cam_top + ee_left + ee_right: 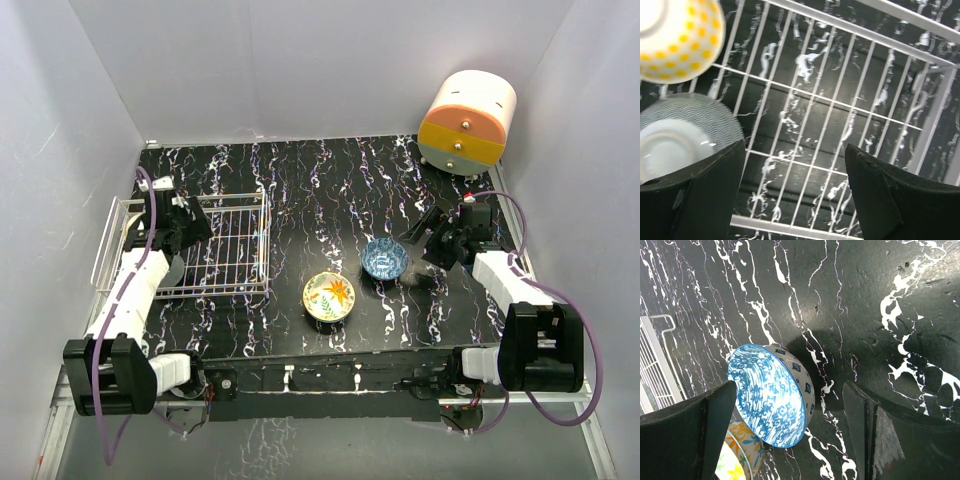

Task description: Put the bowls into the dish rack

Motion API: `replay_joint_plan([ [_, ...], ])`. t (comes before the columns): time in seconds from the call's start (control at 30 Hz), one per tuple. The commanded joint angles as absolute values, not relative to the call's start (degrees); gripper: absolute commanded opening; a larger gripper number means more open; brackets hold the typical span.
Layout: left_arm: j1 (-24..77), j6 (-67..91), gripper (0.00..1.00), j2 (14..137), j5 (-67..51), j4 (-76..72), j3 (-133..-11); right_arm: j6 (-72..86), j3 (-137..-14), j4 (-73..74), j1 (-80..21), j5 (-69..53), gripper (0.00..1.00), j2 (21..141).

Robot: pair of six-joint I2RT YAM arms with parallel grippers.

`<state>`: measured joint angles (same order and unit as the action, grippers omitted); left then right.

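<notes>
Yellow bowl (675,40) and grey bowl (685,135) sit in your rack (815,100); left jaws gape above it, right jaws gape near blue bowl (767,400).

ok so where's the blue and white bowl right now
In the top view the blue-white bowl sits on the black table right of centre, just beyond the flowered bowl and left of the right arm's open fingers.
</notes>
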<state>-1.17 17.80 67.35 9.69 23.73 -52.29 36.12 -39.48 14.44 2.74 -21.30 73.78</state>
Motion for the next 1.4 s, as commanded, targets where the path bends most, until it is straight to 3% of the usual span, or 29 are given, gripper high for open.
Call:
replay_joint_plan([
  [0.0, -0.9, 19.1, 0.78, 69.8, -0.8, 20.6, -50.8, 35.5, -38.8, 13.8, 2.7, -19.9, 0.91, 71.5],
  [0.7, -1.2, 23.3, 0.82, 74.0, 19.8, 26.0, -48.9, 34.8, -37.6, 12.5, 2.7, -20.6, 0.91, 72.3],
  [1.37, -6.7, 23.8, 0.85, 72.4, 21.5, 25.1, -49.1, 34.6, -37.5, 12.9, 2.7, -21.3, 0.91, 71.4],
])
